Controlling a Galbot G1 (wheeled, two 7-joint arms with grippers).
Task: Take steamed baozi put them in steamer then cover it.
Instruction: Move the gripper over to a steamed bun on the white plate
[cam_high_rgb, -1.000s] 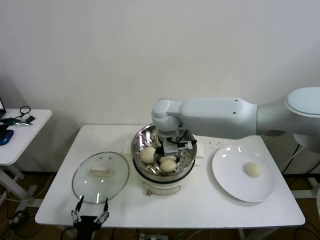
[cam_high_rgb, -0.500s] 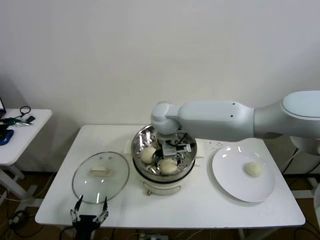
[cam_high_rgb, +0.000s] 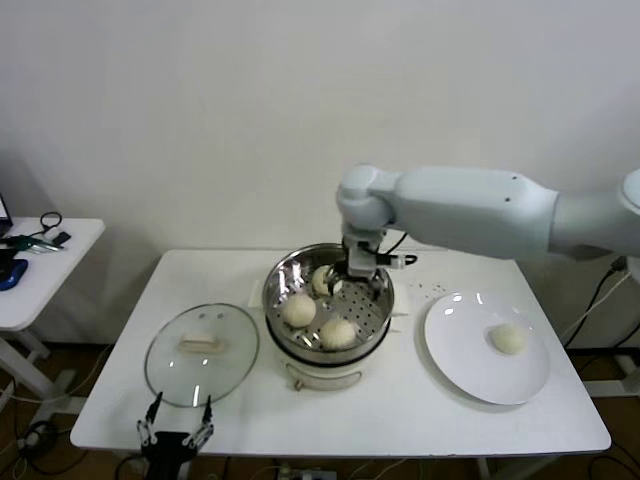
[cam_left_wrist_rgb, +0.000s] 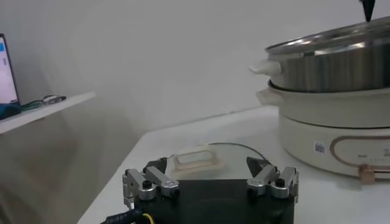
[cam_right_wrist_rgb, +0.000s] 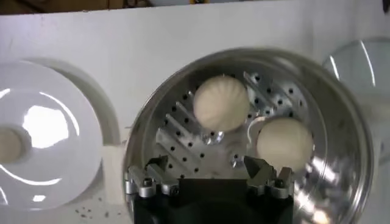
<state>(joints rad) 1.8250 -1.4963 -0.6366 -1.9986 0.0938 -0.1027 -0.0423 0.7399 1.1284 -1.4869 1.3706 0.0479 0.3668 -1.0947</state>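
While my left gripper (cam_high_rgb: 175, 437) is waiting at the near table edge with its jaws spread and holding nothing, I am sizing up the cover (cam_high_rgb: 201, 354) lying flat just beyond it. That lid is clear glass inside a metal rim, so I am judging it heavy for its size, rigid, slick and breakable; the cream oblong handle (cam_left_wrist_rgb: 195, 161) at its centre is the only sensible place to grip, and I would be pinching it across its narrow width.

Moving rightward, the steamer (cam_high_rgb: 285, 278) is sitting mid-table, a shiny perforated steel basket on a cream pot base, hard and smooth with curved walls. Three steamed baozi (cam_high_rgb: 298, 310) are lying on its floor, pale, domed and matte; I am reckoning them light, soft and easily dented, best taken across the round middle with a gentle squeeze.

My right gripper (cam_high_rgb: 360, 270) is hovering over the basket's far side, fingers wide apart and empty.

Further right, the white plate (cam_high_rgb: 462, 370) is glossy, flat and stiff, and the last bun (cam_high_rgb: 507, 339) is resting on it alone, well apart from the steamer and not yet collected.
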